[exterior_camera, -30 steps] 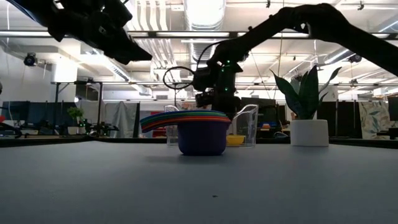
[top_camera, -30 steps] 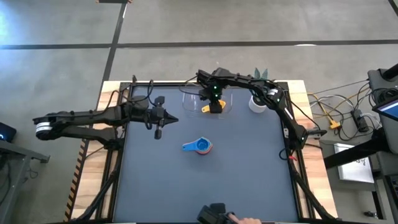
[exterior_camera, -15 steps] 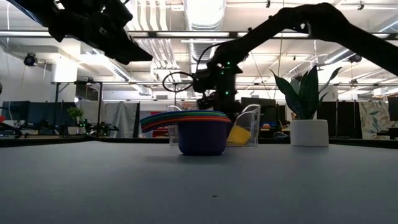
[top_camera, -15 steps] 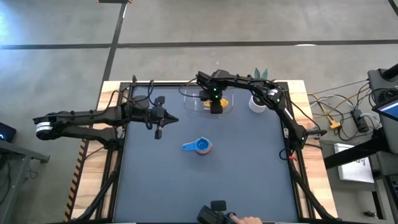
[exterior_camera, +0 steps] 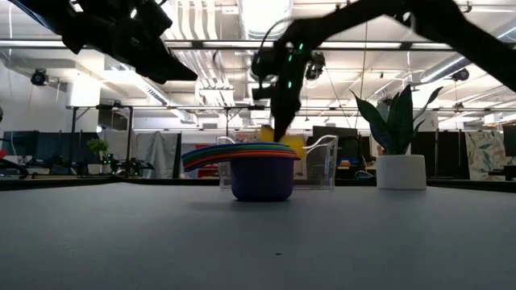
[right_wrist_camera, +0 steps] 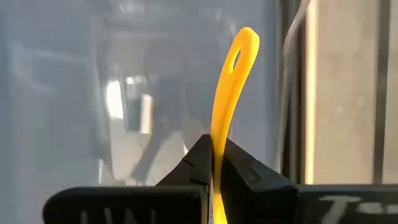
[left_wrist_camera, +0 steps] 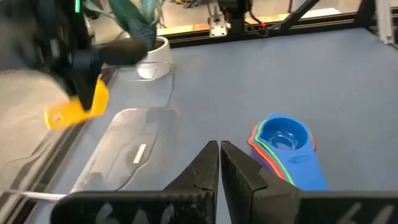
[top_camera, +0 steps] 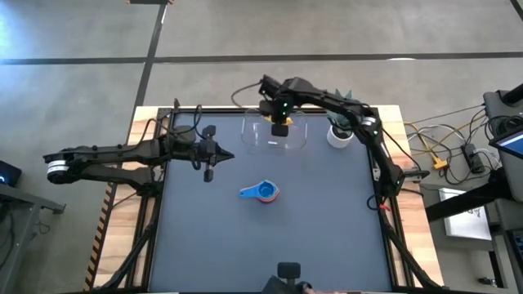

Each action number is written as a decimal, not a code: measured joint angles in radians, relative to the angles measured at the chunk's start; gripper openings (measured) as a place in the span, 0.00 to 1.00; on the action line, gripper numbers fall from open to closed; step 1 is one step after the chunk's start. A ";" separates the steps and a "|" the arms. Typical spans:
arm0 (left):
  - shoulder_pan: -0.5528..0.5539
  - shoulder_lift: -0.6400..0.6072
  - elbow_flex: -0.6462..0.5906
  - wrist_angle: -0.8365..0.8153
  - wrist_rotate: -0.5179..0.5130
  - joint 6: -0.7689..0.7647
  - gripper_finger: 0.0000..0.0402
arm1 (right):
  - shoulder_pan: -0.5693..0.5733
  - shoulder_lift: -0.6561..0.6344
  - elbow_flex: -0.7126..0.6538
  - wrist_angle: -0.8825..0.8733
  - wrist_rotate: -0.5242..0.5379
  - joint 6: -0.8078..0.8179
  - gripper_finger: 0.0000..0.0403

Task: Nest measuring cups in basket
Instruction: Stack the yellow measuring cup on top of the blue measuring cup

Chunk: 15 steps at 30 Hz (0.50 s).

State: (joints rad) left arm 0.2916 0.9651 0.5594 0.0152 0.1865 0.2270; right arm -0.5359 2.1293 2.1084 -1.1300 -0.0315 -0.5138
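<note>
A yellow measuring cup (left_wrist_camera: 79,104) hangs over the clear basket (top_camera: 274,137) at the table's far side, with my right gripper (right_wrist_camera: 214,163) shut on it. In the low view the yellow cup (exterior_camera: 290,146) shows at about the height of the basket's rim. The other measuring cups sit nested in one stack (top_camera: 262,193) on the table's middle, blue on top, resting on the purple bottom cup (exterior_camera: 261,179). My left gripper (left_wrist_camera: 219,151) hovers shut, left of the stack, holding nothing. My right gripper pinches the yellow cup between its two fingers, edge-on, along the handle. The handle's free end with its hole (right_wrist_camera: 239,55) sticks out past the fingertips; the fingers hide the bowl in the wrist view. The fingers come from above, and the cup hangs lifted clear.
A white pot with a green plant (top_camera: 337,133) stands just right of the basket at the far edge. The grey table top (top_camera: 327,229) lies bare around the stack and toward the near edge.
My right gripper has shut on the yellow cup, which lay on the basket's floor, and has risen with it, drifting a little toward the far edge. The cup first tipped up, then came clear of the floor. The stack and the left arm have stayed put.
</note>
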 joint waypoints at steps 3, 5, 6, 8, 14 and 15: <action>0.001 -0.016 0.000 -0.010 -0.020 0.001 0.00 | 0.003 -0.076 0.002 0.005 -0.091 0.028 0.02; 0.001 -0.036 0.000 -0.019 -0.022 0.012 0.00 | 0.010 -0.122 -0.002 0.020 -0.193 0.057 0.02; 0.003 -0.048 0.000 -0.027 -0.022 0.019 0.00 | 0.015 -0.142 -0.002 0.024 -0.254 0.080 0.02; 0.006 -0.076 0.000 -0.037 -0.022 0.023 0.00 | 0.035 -0.175 -0.008 0.045 -0.370 0.111 0.02; 0.012 -0.177 0.000 -0.094 -0.024 0.025 0.00 | 0.150 -0.201 -0.038 0.085 -0.572 0.149 0.02; 0.011 -0.195 0.000 -0.108 -0.031 0.024 0.00 | 0.171 -0.197 -0.044 0.086 -0.609 0.150 0.02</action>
State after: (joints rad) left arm 0.3031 0.7705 0.5594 -0.0926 0.1556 0.2514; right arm -0.3652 1.9321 2.0647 -1.0437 -0.6406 -0.3640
